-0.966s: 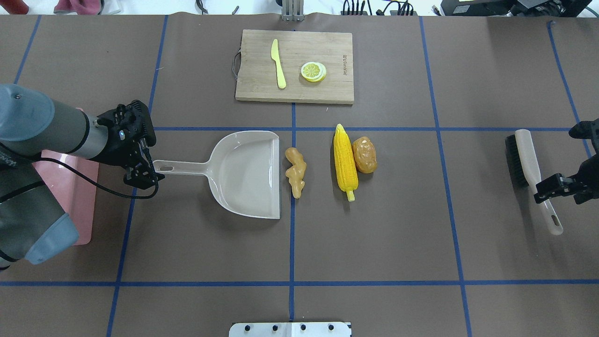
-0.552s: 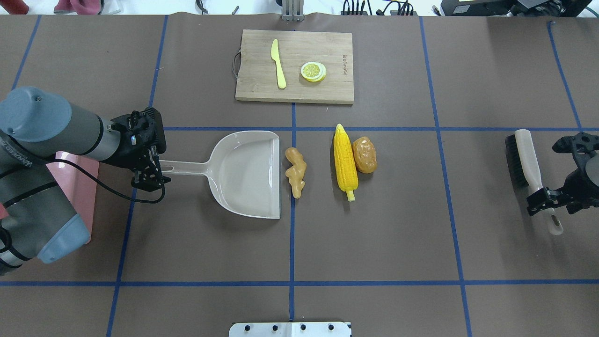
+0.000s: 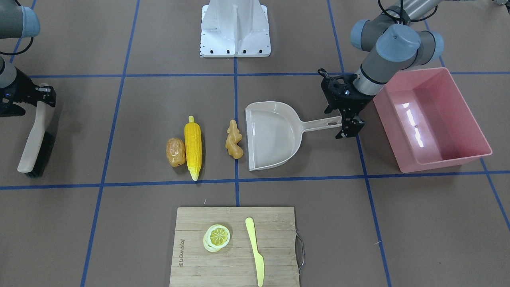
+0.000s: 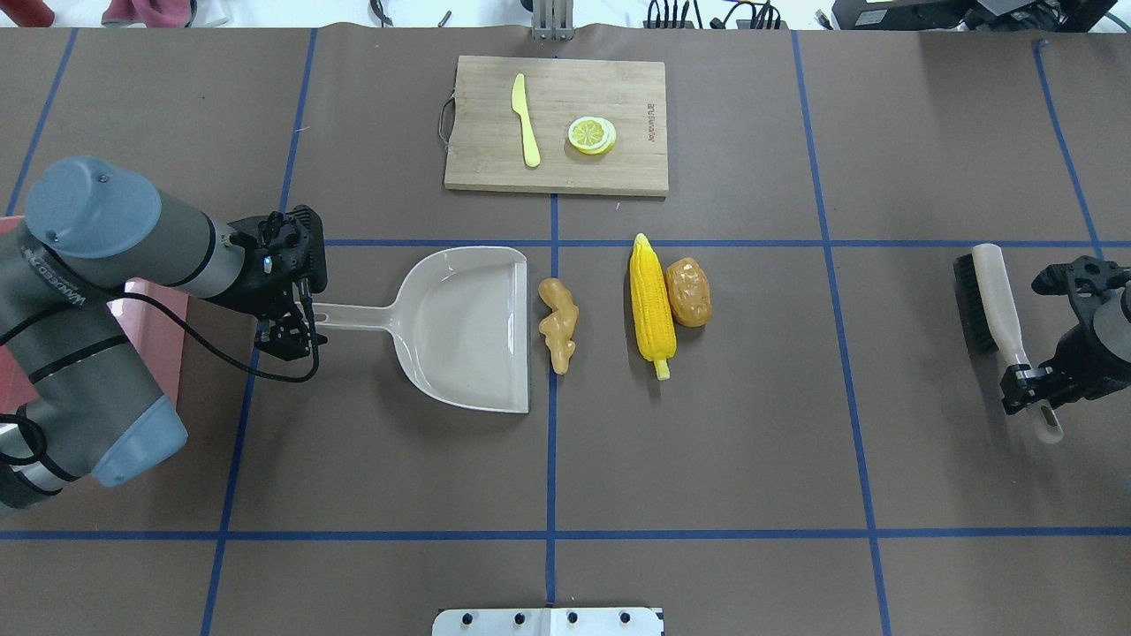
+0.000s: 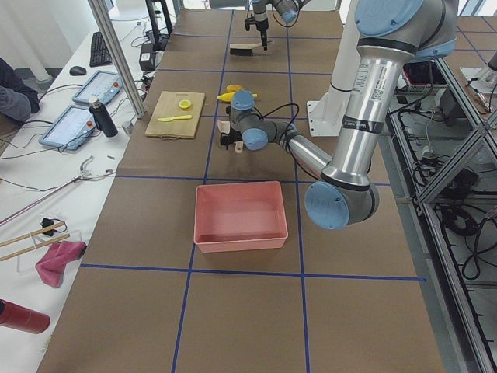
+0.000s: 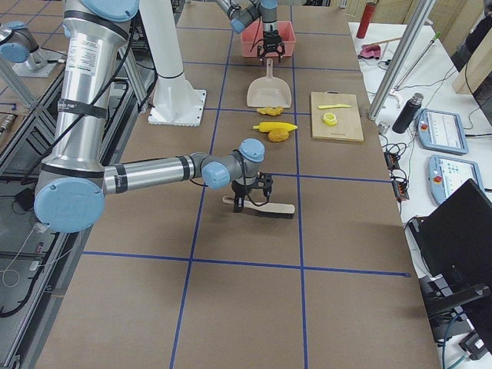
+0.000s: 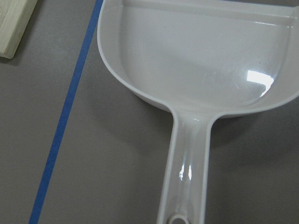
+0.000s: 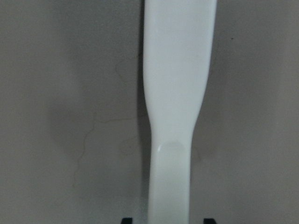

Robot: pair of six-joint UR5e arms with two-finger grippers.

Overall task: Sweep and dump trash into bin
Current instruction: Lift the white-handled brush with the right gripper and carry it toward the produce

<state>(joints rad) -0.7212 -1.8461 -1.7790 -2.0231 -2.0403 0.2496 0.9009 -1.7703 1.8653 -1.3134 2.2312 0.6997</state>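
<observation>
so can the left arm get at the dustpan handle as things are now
Probably yes. The left gripper hangs right at the free end of the dustpan handle, nothing lies on or beside it, and the ginger sits off at the pan's mouth.

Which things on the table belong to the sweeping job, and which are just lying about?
For the job: corn, potato, ginger, dustpan, brush, pink bin.
Lying about: cutting board, lemon slice, plastic knife.
</observation>
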